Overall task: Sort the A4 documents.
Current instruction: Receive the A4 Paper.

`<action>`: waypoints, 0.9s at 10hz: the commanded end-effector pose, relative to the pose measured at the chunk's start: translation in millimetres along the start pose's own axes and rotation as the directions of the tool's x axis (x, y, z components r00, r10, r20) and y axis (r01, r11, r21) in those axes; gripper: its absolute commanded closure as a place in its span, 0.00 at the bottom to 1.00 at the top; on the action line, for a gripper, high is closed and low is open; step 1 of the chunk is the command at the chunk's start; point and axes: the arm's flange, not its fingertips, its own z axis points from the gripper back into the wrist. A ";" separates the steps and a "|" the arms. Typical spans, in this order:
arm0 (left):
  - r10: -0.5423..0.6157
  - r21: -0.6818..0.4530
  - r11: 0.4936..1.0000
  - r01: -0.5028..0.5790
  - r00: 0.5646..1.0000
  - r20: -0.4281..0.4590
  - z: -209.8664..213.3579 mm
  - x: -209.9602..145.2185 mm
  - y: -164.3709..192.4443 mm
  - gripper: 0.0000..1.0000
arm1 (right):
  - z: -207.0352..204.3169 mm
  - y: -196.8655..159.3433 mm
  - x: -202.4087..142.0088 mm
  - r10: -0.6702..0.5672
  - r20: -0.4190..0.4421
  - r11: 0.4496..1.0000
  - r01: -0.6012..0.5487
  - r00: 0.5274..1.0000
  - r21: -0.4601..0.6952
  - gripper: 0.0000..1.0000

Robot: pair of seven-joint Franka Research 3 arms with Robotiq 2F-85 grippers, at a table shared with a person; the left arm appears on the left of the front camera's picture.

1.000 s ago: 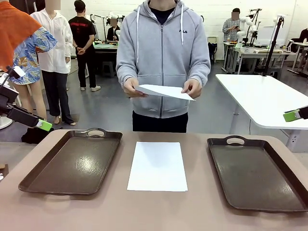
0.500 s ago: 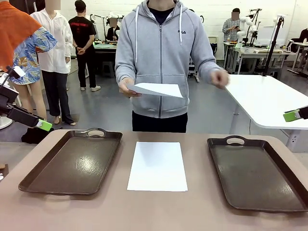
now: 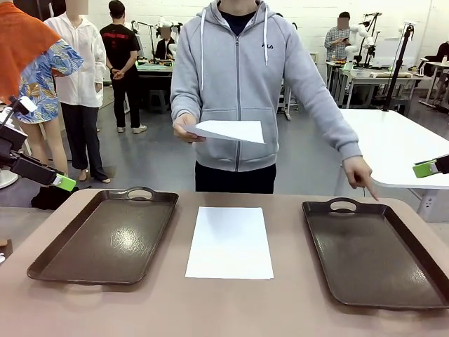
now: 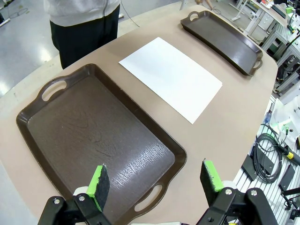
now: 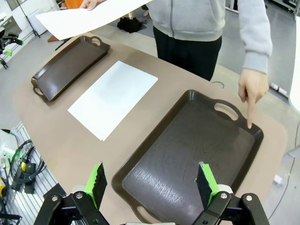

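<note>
One sheet (image 3: 229, 242) lies flat on the tabletop (image 3: 231, 309), midway between the left tray (image 3: 105, 239) and the right tray (image 3: 372, 253), touching neither. Its long axis runs from your side straight across toward the person.

Second sheet (image 3: 228, 130) is in the air, pinched in the person's hand (image 3: 184, 126) over the far edge. Their other hand (image 3: 359, 172) points a finger down at the far corner of the right tray, beside its handle.

Left jaws are spread, nothing between them, and hang over the left tray's near end; the flat sheet sits inboard, to their right. Right jaws are also spread and bare, over the right tray's near end; the flat sheet sits to their left.

Both arms look about equally far from the flat sheet. My read is the point calls for the right tray, so the right arm suits: reach left, take a long edge, and carry it back.

Count: two sheets, two trays, no sheet in either tray yet.
</note>
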 end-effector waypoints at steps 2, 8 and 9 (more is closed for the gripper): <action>-0.003 -0.011 1.000 0.003 1.000 0.007 -0.5 -1.0 1.7 0.00 | -1.1 -0.2 -0.2 -0.001 -0.003 1.000 0.001 1.000 0.001 0.00; -0.003 -0.011 1.000 0.003 1.000 0.007 -0.5 -1.0 1.7 0.00 | -1.1 -0.2 -0.2 -0.001 -0.003 1.000 0.001 1.000 0.001 0.00; -0.003 -0.011 1.000 0.003 1.000 0.007 -0.5 -1.0 1.7 0.00 | -1.1 -0.2 -0.2 -0.001 -0.003 1.000 0.001 1.000 0.001 0.00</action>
